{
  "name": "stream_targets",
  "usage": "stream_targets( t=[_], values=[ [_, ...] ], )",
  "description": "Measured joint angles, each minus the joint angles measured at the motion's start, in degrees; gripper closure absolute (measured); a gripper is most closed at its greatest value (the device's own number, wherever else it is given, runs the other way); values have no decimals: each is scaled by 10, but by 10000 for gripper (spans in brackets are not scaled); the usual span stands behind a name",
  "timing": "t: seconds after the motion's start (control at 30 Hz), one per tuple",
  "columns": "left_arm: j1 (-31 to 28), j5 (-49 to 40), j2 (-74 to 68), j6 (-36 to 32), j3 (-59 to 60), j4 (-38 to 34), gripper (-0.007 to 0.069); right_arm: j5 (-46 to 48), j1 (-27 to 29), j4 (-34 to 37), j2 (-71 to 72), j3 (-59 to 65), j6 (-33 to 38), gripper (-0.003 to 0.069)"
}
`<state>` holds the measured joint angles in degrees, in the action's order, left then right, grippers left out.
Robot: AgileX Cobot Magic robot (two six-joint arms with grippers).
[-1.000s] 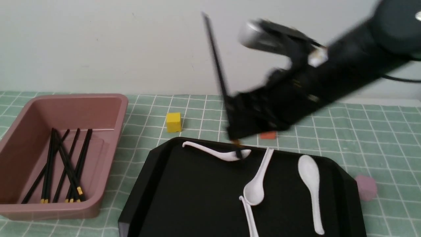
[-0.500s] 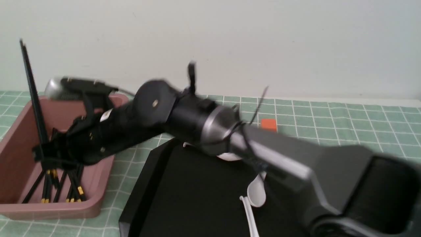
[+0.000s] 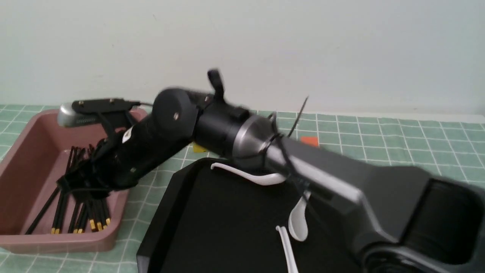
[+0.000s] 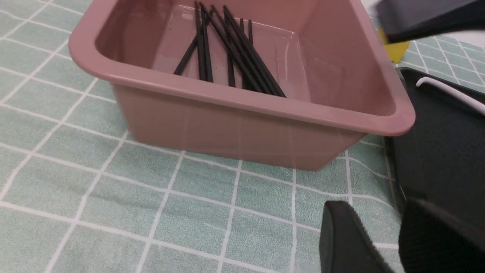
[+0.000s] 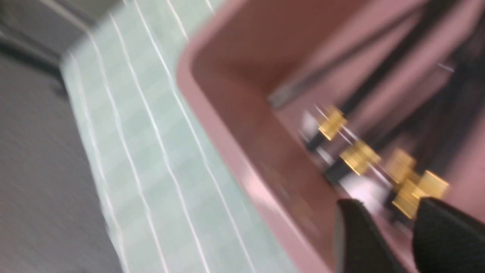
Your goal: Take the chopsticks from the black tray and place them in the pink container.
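We find no text, brand, number or sign that we can read in any view. A small white sticker sits on the right arm, near its wrist. Its print is too small and blurred for us to make out.

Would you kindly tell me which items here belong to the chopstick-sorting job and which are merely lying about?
Job: thin black gold-banded chopsticks; deep dusty-pink plastic container; flat matte-black rectangular tray.
Lying about: white soup spoons; small yellow cube; small orange block.
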<state>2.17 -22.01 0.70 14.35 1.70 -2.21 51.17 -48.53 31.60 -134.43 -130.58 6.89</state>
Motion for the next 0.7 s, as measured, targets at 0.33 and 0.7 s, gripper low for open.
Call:
stream_targets(
  t=[0.33,0.7],
  values=[
    [0,0,0,0,0,0,386,204,45,-176,249,0,-34,659],
    [0,0,0,0,0,0,386,214,45,-220,545,165,-43,669]
  ],
)
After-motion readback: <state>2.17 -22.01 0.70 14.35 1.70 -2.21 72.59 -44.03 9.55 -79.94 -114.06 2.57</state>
